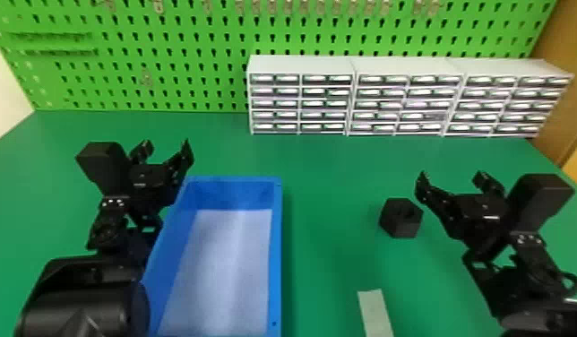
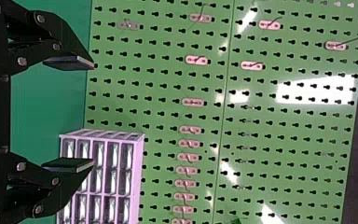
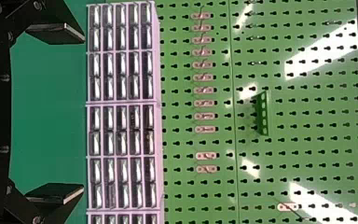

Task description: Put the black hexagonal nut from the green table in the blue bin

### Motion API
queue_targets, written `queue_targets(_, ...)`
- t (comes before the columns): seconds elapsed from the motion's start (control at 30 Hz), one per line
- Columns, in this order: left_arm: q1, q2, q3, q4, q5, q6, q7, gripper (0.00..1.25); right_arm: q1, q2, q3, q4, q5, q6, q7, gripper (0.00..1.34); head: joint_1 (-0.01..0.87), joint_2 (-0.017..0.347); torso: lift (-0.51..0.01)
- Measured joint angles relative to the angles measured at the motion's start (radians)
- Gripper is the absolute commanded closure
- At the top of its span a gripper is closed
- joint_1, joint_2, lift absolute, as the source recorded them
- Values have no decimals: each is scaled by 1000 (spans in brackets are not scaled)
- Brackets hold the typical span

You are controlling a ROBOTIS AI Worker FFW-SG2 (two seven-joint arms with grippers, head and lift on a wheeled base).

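The black hexagonal nut [image 1: 400,218] rests on the green table [image 1: 328,179], right of the blue bin [image 1: 277,251], with a gap between them. Just right of the nut, my right gripper [image 1: 451,179] stands open and holds nothing; in the right wrist view the same gripper [image 3: 74,114] has its two fingers wide apart. My left gripper [image 1: 165,150] is parked open beyond the bin's far left corner; in the left wrist view this gripper [image 2: 86,114] is also spread with nothing between its fingers. The bin has a pale liner on its floor.
White drawer cabinets [image 1: 301,65] stand along the back right of the table. Behind them rises a green pegboard [image 1: 166,58] with small hooks. A pale strip [image 1: 375,311] lies near the table's front, right of the bin.
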Motion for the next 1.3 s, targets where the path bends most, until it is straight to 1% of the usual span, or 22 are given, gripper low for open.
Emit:
queue_targets(0.77, 2, 0, 1, 0, -2, -1, 0, 509, -4, -2, -2, -27, 2, 49, 0, 173, 686, 51, -97)
queue_targets(1.3, 2, 0, 2, 0, -3, -1, 0, 509, -66, -11, 1, -79, 7, 232, 0, 173, 686, 51, -97)
